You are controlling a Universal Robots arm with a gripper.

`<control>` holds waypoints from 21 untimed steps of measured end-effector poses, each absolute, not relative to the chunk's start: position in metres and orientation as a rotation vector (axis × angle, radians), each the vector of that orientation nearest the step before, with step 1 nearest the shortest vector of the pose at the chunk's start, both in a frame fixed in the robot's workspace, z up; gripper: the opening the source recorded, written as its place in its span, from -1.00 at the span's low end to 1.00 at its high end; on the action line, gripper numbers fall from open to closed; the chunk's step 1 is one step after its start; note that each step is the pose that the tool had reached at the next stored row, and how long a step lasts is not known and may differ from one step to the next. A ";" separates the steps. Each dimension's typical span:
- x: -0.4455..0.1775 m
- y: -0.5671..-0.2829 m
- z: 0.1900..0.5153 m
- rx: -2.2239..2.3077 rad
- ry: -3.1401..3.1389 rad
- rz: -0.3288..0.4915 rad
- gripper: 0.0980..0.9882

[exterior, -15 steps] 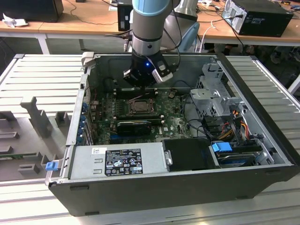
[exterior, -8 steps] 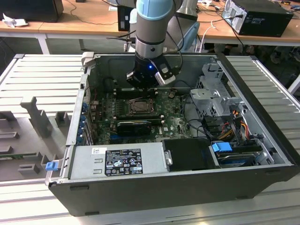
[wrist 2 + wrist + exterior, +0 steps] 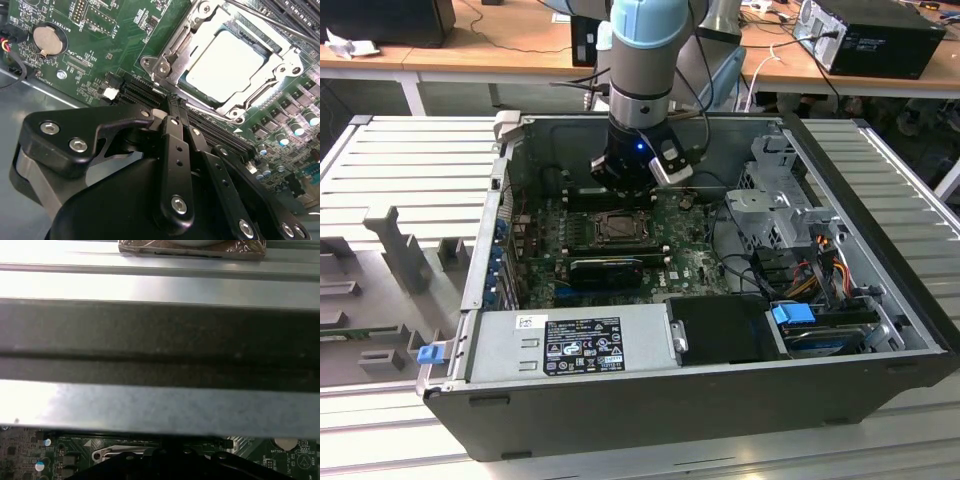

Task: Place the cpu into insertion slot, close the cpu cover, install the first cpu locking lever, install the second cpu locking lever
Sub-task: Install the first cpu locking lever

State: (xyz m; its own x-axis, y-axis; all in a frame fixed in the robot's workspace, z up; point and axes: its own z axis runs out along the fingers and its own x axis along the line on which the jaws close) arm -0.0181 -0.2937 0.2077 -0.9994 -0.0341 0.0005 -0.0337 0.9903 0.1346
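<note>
One pincer (image 3: pixel 172 102) hangs low inside the one open computer case (image 3: pixel 880 390), its two fingers pressed together and holding nothing. Just beyond its tips in the second wrist view lies the one cpu (image 3: pixel 225 62), grey top up, seated in the insertion slot (image 3: pixel 187 75). The one cpu cover (image 3: pixel 252 97) lies flat around the chip, framing it. One round coin battery (image 3: pixel 46 40) sits on the green motherboard (image 3: pixel 107 47), off to the pincer's side.

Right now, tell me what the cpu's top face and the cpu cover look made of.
The cpu: seemingly metal, matte pale grey top, glaring evenly under light. The cpu cover: likely stamped steel, bright silver, with sharp glints along its edges and rivets.
</note>
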 end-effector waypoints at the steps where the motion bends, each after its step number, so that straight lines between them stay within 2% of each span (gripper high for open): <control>1: -0.018 -0.294 0.207 0.053 -3.131 -0.212 -0.98; 7: -0.018 -0.294 0.205 0.053 -3.132 -0.204 -0.98; 13: -0.018 -0.293 0.204 0.053 -3.134 -0.146 -0.98; 21: -0.017 -0.292 0.203 0.053 -3.133 -0.187 -0.98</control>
